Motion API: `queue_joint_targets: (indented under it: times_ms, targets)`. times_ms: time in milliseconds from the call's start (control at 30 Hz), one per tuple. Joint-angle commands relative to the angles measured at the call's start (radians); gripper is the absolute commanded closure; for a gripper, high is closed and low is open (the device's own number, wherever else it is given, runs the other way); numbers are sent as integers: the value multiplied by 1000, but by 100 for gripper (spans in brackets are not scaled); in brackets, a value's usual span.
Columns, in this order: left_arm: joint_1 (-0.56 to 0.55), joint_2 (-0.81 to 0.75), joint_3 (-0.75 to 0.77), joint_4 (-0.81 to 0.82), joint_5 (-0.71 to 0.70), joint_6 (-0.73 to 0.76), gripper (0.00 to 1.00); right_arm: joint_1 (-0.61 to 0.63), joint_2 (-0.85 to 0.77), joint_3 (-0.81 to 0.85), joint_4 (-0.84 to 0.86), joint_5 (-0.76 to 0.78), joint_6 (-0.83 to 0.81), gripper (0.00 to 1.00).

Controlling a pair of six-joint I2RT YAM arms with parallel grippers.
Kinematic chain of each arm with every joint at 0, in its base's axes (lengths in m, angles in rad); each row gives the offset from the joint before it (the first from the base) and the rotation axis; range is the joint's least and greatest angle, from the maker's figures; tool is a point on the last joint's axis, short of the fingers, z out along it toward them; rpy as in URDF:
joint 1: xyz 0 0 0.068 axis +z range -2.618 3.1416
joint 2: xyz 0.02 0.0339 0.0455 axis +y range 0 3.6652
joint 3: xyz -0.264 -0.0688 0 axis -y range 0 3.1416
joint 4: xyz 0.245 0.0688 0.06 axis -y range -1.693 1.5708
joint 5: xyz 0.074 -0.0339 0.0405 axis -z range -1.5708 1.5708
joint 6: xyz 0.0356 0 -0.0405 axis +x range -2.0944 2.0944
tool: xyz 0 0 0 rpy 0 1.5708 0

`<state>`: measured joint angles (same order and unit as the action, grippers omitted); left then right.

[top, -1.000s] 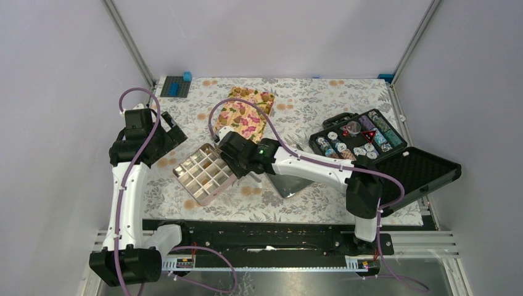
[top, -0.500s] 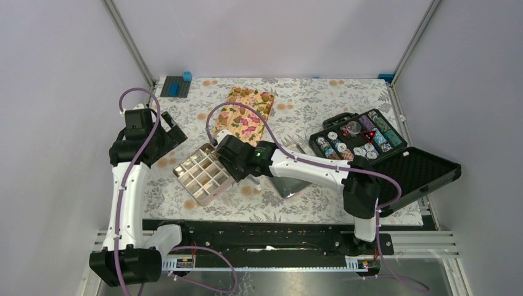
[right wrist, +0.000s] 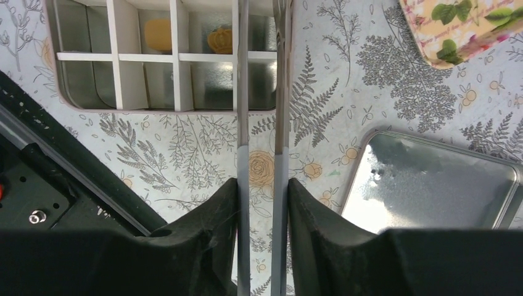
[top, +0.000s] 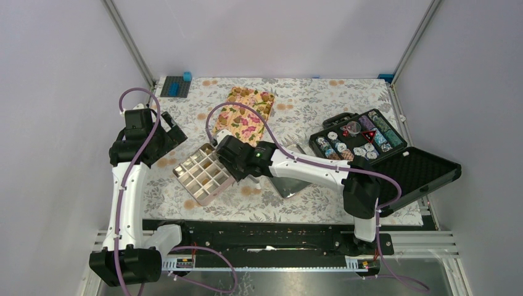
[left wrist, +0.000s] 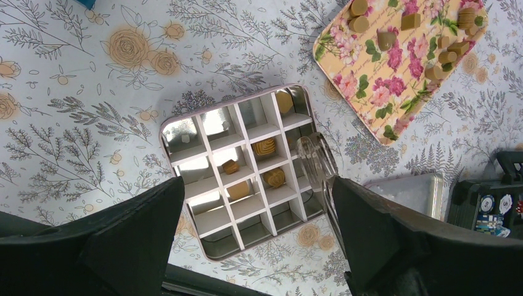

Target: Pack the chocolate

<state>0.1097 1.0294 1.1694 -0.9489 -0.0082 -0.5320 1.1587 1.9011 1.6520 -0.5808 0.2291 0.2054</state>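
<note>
The right arm is stretched low across the table toward the left. The right gripper (right wrist: pixel 263 18) has its thin fingers over the right edge of the divided tin (left wrist: pixel 179 132), a narrow gap between them and the tips cut off, so I can't tell if anything's pinched. The left arm is folded up at the left side, with the left gripper (left wrist: pixel 258 185) spread wide and empty high above the tin. A few lumps of the chocolate (left wrist: pixel 265 148) sit in the tin's cells, the rest on the flowered tray (left wrist: pixel 395 80) nearby.

White arms (top: pixel 126 191), black joints (top: pixel 364 194), purple cables (top: pixel 137 89)
</note>
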Motion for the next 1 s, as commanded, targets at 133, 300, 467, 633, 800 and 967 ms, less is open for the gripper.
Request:
queue_joint_targets:
  times_ms: [133, 300, 467, 633, 800, 967]
  targets:
    - [5, -22, -5, 26, 4, 0, 1, 10, -56, 74, 40, 95, -46, 68]
    - [5, -26, -1, 21, 4, 2, 1, 4, -46, 90, 49, 181, -79, 71]
    - [5, -28, 8, 18, 4, 4, 1, -61, -31, 100, 64, 163, -69, 76]
    - [4, -20, 16, 17, 4, 4, 1, -145, 37, 162, 49, 98, -61, 67]
    - [4, -15, 18, 16, 4, 7, 1, -175, 126, 228, 41, 86, -67, 62]
    - [5, -14, 18, 17, 4, 9, 1, -203, 199, 309, 22, 66, -68, 57]
